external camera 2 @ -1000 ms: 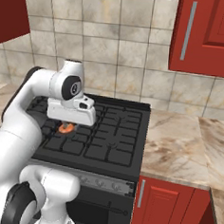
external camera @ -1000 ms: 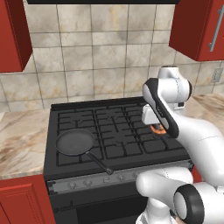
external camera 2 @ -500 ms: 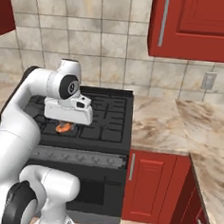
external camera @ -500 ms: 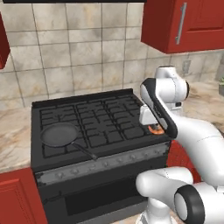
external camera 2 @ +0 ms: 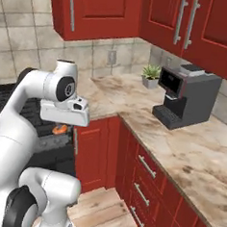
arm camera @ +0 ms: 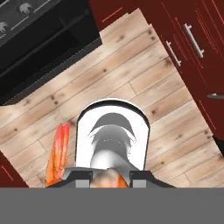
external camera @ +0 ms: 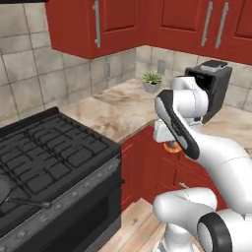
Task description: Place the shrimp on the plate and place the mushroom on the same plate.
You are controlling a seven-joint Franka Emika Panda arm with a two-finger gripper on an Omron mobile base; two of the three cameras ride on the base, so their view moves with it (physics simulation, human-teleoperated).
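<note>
1. Your tool (external camera 2: 61,127) is gripping the shrimp (external camera 2: 59,128), its fingers closing on the orange body.
2. The shrimp (external camera: 171,146) is hanging under the hand, above the wooden floor (arm camera: 131,74).
3. Red cabinets (external camera 2: 144,171) are standing beside it; the stove (external camera: 49,157) is sitting to your left.

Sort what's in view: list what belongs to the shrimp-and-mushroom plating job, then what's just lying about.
Job:
- shrimp, orange, held under the gripper

Lying about:
- coffee machine on the counter
- potted plant in the corner
- stove
- red cabinets
</note>
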